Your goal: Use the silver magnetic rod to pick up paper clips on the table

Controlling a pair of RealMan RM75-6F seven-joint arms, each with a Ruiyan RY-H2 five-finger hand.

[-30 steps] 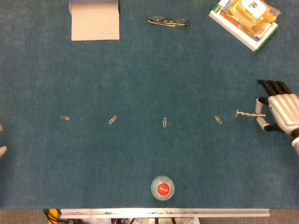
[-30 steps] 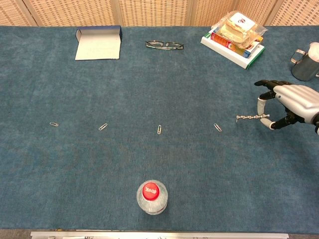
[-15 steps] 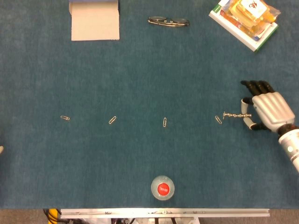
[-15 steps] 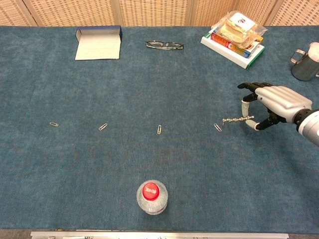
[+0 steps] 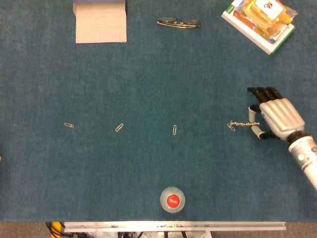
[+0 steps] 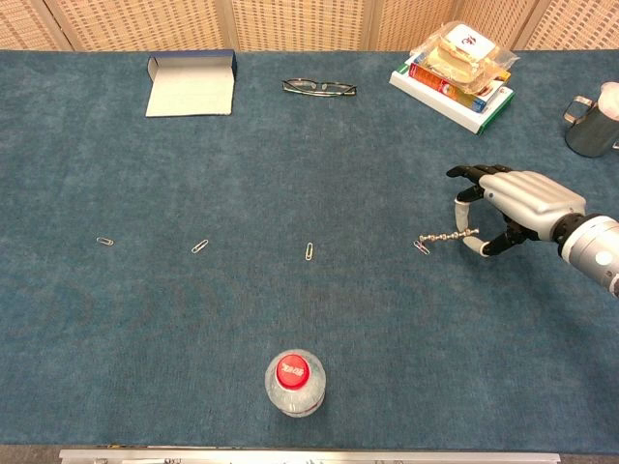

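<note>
My right hand (image 5: 275, 118) (image 6: 508, 208) pinches a thin silver magnetic rod (image 5: 243, 123) (image 6: 451, 236) that points left, low over the blue cloth. The rod's tip meets the rightmost paper clip (image 5: 231, 127) (image 6: 422, 246). Three more paper clips lie in a row to the left: one at the middle (image 5: 175, 130) (image 6: 309, 251), one further left (image 5: 119, 127) (image 6: 200, 246), and one at the far left (image 5: 69, 125) (image 6: 104, 241). Only a fingertip of my left hand shows, at the left edge of the head view.
A clear bottle with a red cap (image 5: 173, 200) (image 6: 296, 382) stands near the front edge. At the back lie an open box (image 5: 100, 21), folded glasses (image 5: 179, 23) and a stack of books with a packet on top (image 5: 260, 20). A metal cup (image 6: 590, 121) stands far right.
My right hand has carried the rod leftwards across the cloth, bringing its tip from well clear of the rightmost paper clip up to it. The other clips have not moved.
</note>
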